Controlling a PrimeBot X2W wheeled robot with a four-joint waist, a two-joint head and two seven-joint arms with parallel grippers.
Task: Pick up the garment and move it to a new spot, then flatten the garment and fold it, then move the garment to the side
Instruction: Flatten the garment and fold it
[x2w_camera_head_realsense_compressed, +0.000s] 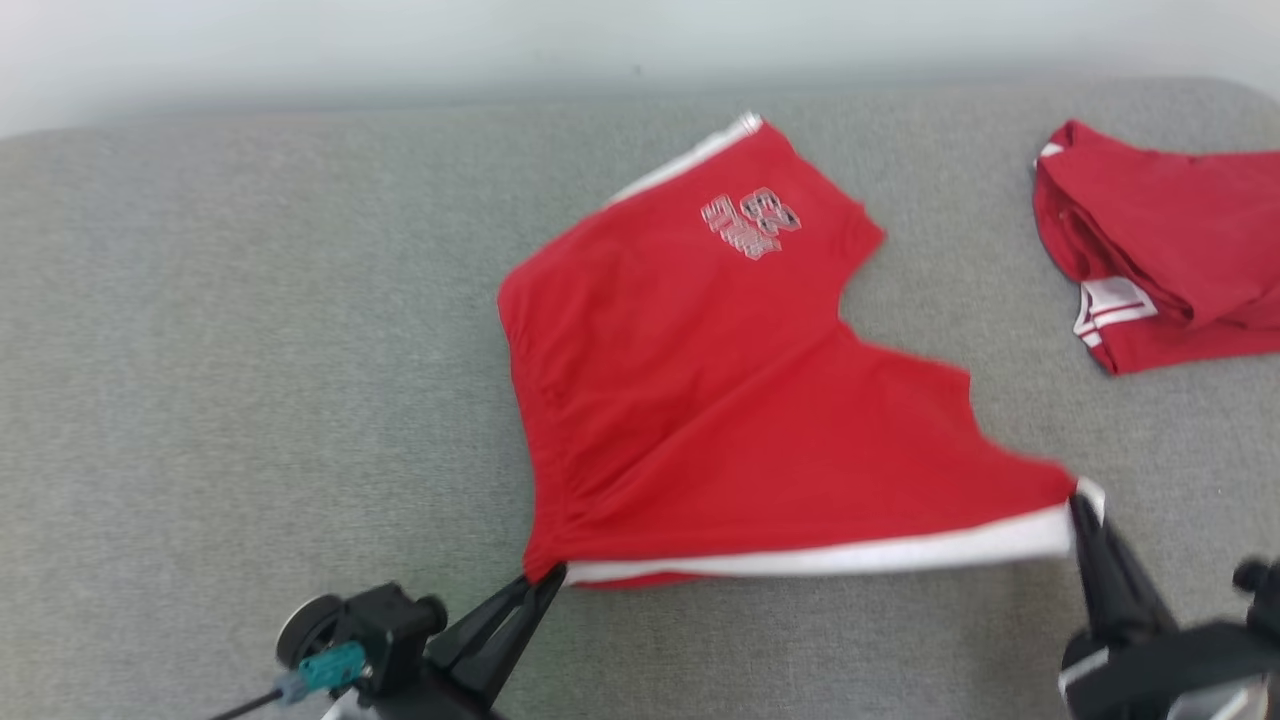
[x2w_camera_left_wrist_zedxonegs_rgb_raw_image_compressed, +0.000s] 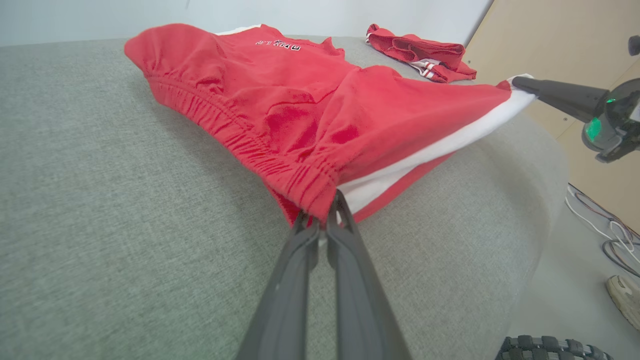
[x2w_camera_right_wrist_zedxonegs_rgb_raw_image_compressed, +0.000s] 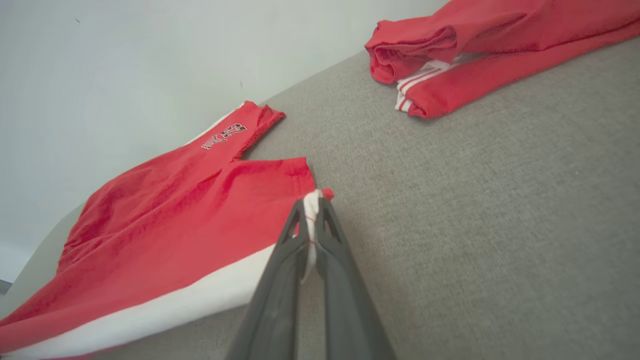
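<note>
Head view: garment (x2w_camera_head_realsense_compressed: 720, 400) taut between left pincer (x2w_camera_head_realsense_compressed: 548, 578) and right pincer (x2w_camera_head_realsense_compressed: 1080, 505)

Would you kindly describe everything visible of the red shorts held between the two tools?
The red shorts look like soft jersey, with a gathered elastic waistband, a white side stripe and a small pale print on one leg. They lie spread on the grey upholstered surface, the striped near edge pulled taut and seemingly raised. The left tool is shut on the waistband corner, the right tool on the hem corner.
</note>
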